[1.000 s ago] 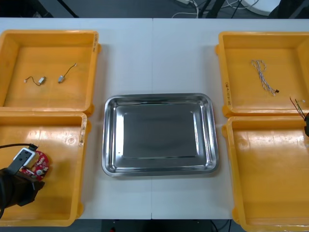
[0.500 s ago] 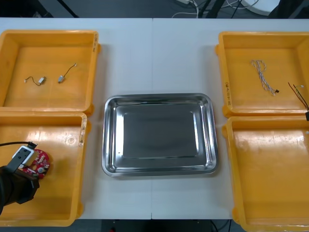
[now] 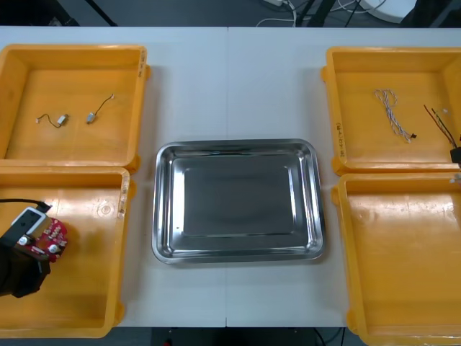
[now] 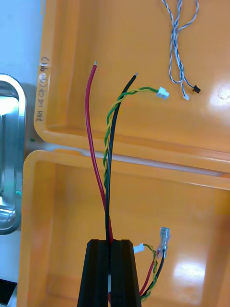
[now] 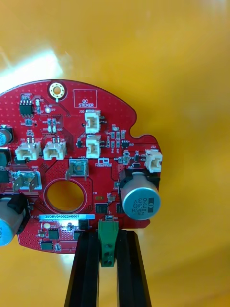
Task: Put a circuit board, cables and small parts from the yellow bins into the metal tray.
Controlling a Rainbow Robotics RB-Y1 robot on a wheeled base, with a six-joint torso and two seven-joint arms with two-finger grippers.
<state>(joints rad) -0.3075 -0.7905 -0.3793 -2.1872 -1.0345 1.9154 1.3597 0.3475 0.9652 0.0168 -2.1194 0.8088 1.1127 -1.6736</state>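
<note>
Left gripper (image 3: 36, 244) (image 5: 108, 240): left of the metal tray (image 3: 238, 148), over the outer part of the near left bin (image 3: 108, 209). Its fingers are pinched on a green connector (image 5: 108, 240) at the rim of the circuit board (image 3: 52, 239) (image 5: 81, 163).
Circuit board: round and red, standing out from the fingertips and angled toward the tray, with its component side facing the wrist camera.
Right gripper (image 3: 456, 155) (image 4: 111, 244): right of the tray, at the seam between the far right bin (image 3: 360, 137) (image 4: 120, 38) and the near right bin (image 3: 403, 274) (image 4: 62, 201). Its fingers are pressed together on the cable bundle (image 3: 436, 122) (image 4: 106, 158).
Cable bundle: a red wire, a black wire and a twisted green and yellow pair. Its long axis runs straight out from the fingertips, and the free ends reach over the far right bin; short tails with connectors hang beside the fingers.
Blue and white cable (image 3: 392, 112) (image 4: 179, 43): lies loose in the far right bin, apart from the bundle.
Small metal parts (image 3: 63, 120) (image 3: 91, 117): two, in the far left bin (image 3: 43, 79), left of the tray.
Tray: bare and shiny, between the bins.
</note>
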